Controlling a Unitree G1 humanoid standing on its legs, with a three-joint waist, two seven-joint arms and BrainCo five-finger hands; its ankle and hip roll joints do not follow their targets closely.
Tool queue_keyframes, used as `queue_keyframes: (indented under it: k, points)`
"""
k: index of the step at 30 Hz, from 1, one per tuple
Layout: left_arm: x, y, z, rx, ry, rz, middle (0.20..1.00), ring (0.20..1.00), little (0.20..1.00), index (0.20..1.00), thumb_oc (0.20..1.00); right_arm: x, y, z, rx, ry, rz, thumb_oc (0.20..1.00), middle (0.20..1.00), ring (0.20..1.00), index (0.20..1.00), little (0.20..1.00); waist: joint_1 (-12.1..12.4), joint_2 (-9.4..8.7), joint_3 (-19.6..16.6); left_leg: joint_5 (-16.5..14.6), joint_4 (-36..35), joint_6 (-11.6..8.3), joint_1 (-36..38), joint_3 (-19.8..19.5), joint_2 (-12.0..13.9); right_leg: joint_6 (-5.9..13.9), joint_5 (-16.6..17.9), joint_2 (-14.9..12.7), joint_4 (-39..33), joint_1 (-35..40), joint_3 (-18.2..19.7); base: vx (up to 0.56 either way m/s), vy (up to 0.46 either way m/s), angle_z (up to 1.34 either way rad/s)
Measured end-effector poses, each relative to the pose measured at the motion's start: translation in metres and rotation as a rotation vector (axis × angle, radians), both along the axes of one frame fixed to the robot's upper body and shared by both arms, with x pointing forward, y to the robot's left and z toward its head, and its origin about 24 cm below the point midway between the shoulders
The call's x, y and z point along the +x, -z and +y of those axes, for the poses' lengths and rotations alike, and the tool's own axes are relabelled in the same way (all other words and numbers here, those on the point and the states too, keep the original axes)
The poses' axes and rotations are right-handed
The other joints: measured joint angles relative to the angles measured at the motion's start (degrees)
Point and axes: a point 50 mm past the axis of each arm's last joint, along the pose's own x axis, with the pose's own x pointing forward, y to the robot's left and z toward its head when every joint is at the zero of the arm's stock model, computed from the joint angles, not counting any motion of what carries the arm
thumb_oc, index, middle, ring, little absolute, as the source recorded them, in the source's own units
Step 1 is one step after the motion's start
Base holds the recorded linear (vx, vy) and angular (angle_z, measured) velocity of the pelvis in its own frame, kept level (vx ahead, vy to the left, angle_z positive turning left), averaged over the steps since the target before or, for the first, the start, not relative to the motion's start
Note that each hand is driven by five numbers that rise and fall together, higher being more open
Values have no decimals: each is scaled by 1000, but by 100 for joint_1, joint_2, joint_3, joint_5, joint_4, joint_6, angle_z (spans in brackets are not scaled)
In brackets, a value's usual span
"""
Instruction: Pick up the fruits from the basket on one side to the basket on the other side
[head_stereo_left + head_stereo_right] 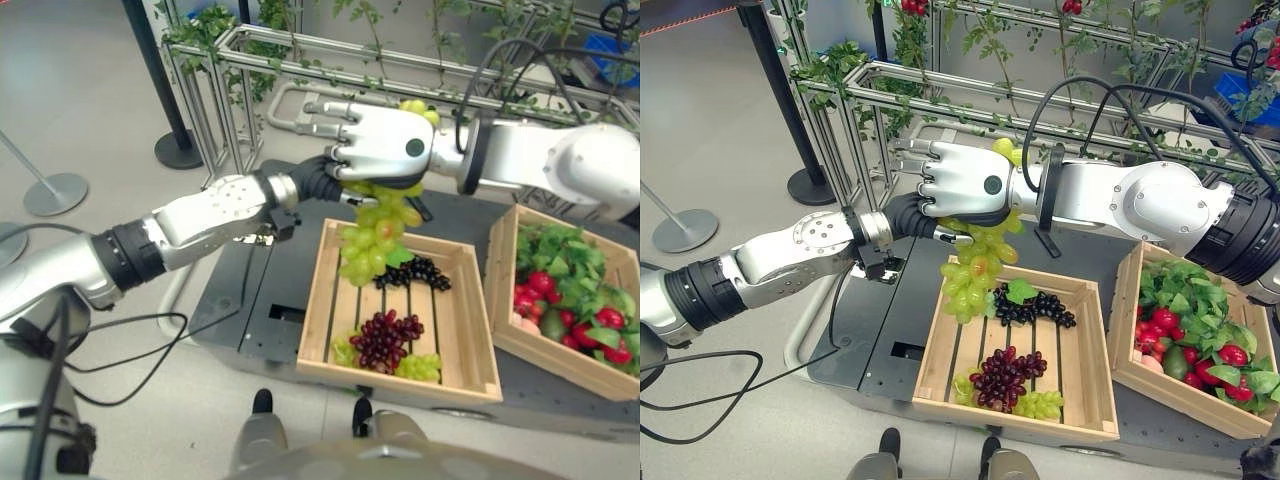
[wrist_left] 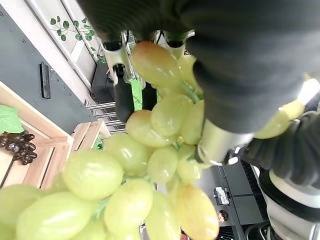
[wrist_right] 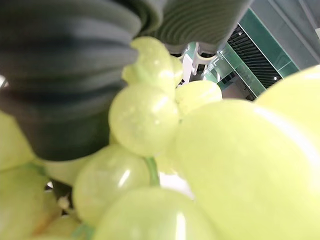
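Observation:
A bunch of green grapes (image 1: 375, 240) hangs above the far edge of the left wooden crate (image 1: 318, 300). Both hands meet at its top. My left hand (image 1: 315, 180), under its dark cover, reaches in from the left, its fingers (image 2: 122, 95) and thumb closed round the bunch's upper grapes (image 2: 160, 65). My right hand (image 1: 385, 145) comes in from the right, palm against the bunch. Its lower fingers point at the left hand's dark cover and its upper ones reach out over the left hand. A few grapes (image 1: 418, 108) stick out above it. Green grapes (image 3: 145, 117) press close against that hand's cover.
In the left crate lie dark purple grapes (image 1: 385, 340), black grapes (image 1: 415, 272) and a small green bunch (image 1: 420, 367). The right crate (image 1: 505, 330) holds red fruits and green leaves. A metal frame with vines (image 1: 300, 60) stands behind, and a black post (image 1: 165, 80) at far left.

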Motion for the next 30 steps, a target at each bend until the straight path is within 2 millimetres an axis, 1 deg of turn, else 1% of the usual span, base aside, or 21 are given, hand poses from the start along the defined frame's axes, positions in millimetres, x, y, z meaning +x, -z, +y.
queue_keyframes:
  k: [13, 17, 21, 24, 25, 30]
  points:
    - [0, 2, 0, -6, 4, 27, 200, 200, 200, 200, 200, 1, 0, 0, 8, 11, 20, 1000, 1000, 1000, 1000, 1000, 1, -26, 7, 0, 1, 0, -42, -1, -2, 1, 0, 5, -5, -36, -6, 0, 0, 0]
    - [-1, 5, 1, -13, 5, 46, 200, 200, 200, 200, 200, 1, 2, -1, 19, 17, 43, 1000, 1000, 1000, 1000, 1000, 3, -34, 6, 0, 1, 0, -45, -2, -2, 15, -10, 3, -7, -37, -8, 0, 0, 0]
    - [-5, 19, -1, -49, 13, 126, 200, 200, 200, 200, 200, 2, 10, -3, 19, 26, 70, 1000, 1000, 1000, 1000, 1000, 5, -51, 16, 0, 1, 0, -54, -15, -1, 25, -17, 3, -8, -42, -11, 0, 0, 0]
    - [-12, 34, 3, -121, 18, 233, 200, 200, 200, 200, 200, 7, 12, -11, 69, 57, 92, 1000, 1000, 1000, 1000, 1000, 8, -99, 42, -1, 1, 1, -61, -22, -5, 27, -23, 0, -11, -45, -16, 0, 0, 0]
    - [-15, 41, 1, -142, 26, 277, 200, 200, 200, 200, 200, 9, 12, -14, 75, 74, 95, 1000, 1000, 1000, 1000, 1000, 13, -125, 59, -1, 0, 1, -64, -24, -4, 34, -29, 0, -12, -48, -16, 0, 0, 0]
    - [-26, 50, 4, -209, 39, 357, 200, 200, 200, 200, 200, 16, 14, -27, 156, 125, 107, 1000, 1000, 1000, 1000, 1000, 14, -192, 177, -3, -4, 1, -71, -29, -3, 36, -41, -8, -21, -52, -19, 0, 0, 0]
